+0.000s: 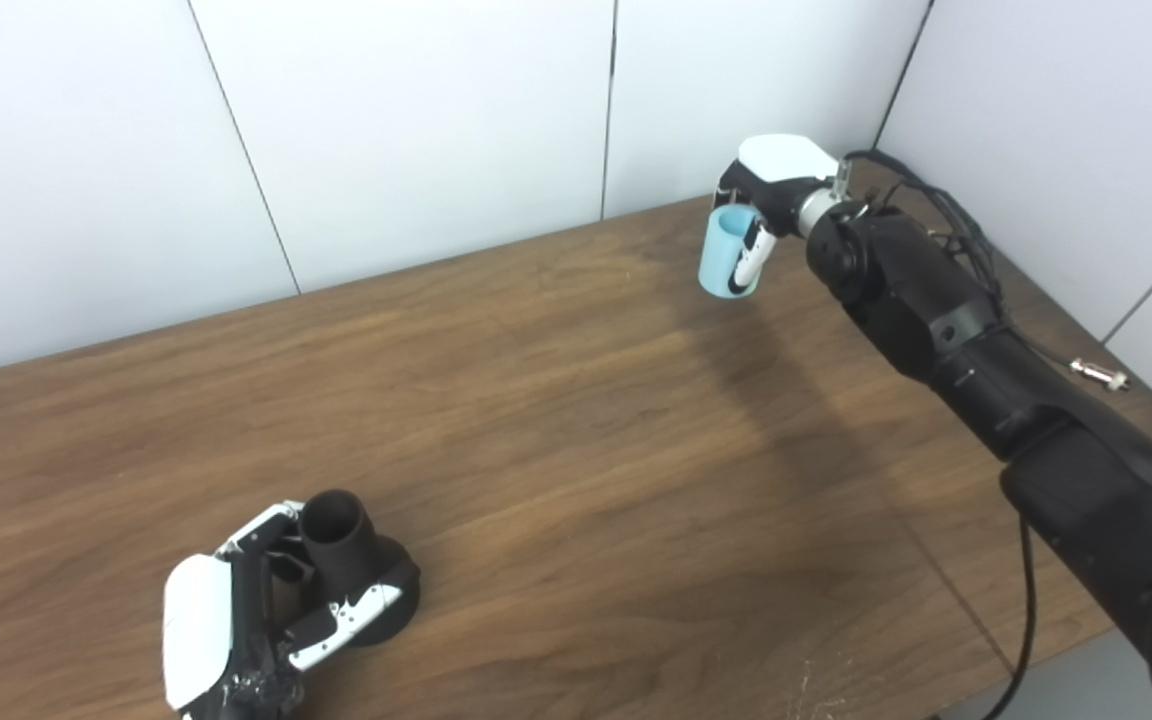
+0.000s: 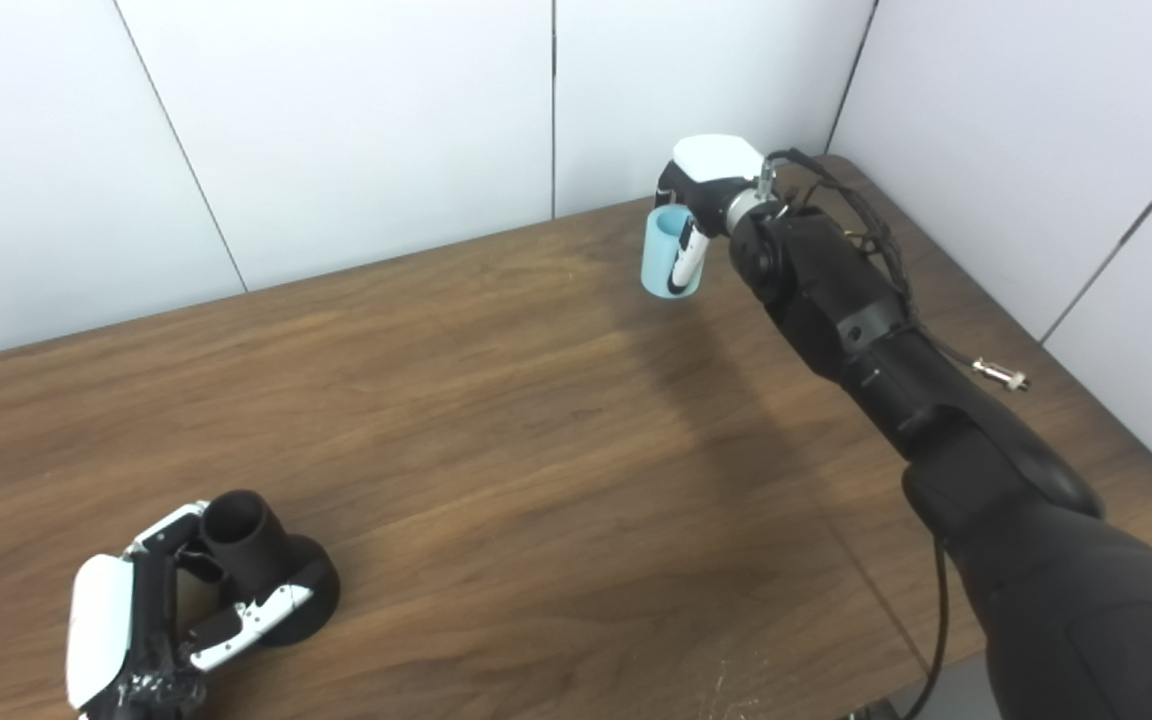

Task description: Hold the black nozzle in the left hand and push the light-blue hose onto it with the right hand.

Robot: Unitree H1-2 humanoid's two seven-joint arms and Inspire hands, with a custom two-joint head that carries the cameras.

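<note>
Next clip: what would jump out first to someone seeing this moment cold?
The light-blue hose catches the eye first, a short pale tube gripped in the right hand at the far right corner of the wooden table. Far from it, at the near left edge, the left hand is wrapped around the black nozzle, its open mouth pointing up. The two parts are wide apart.

arm (image 1: 946, 320): black, bulky | hands (image 1: 198, 625): white shells, black fingers | cable (image 1: 1021, 600): black

The wooden surface (image 1: 556, 420) carries the black cylindrical nozzle (image 1: 351, 570) at seven o'clock, inside the left hand (image 1: 256, 620); the light-blue hose piece (image 1: 729, 252) sits at one o'clock in the right hand (image 1: 771, 195), well apart.
</note>
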